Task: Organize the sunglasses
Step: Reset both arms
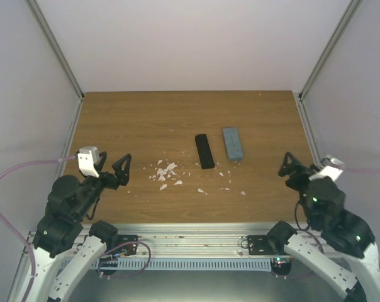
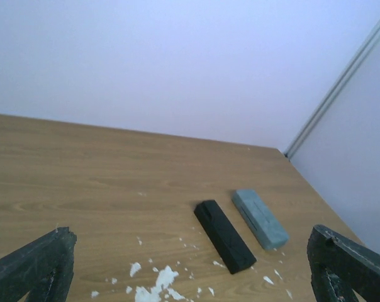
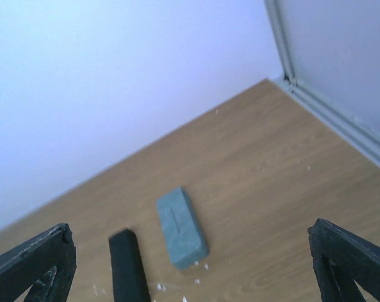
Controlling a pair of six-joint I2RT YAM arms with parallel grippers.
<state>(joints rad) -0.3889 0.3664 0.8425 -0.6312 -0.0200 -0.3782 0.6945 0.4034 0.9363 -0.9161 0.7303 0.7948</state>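
No sunglasses are in view in any frame. A shut black case (image 1: 204,151) and a shut grey-blue case (image 1: 233,143) lie side by side at the middle of the wooden table (image 1: 139,119). My left gripper (image 1: 112,168) hovers over the table's near left, open and empty, well short of the black case (image 2: 224,235); its fingers (image 2: 42,261) frame the view. My right gripper (image 1: 298,165) hovers at the near right, open and empty, its fingers (image 3: 347,255) wide apart, with the grey-blue case (image 3: 180,228) ahead of it.
White flakes (image 1: 165,172) are scattered on the wood left of and in front of the cases. White walls with metal corner rails (image 1: 55,47) close the table on three sides. A metal rail (image 1: 196,242) runs along the near edge.
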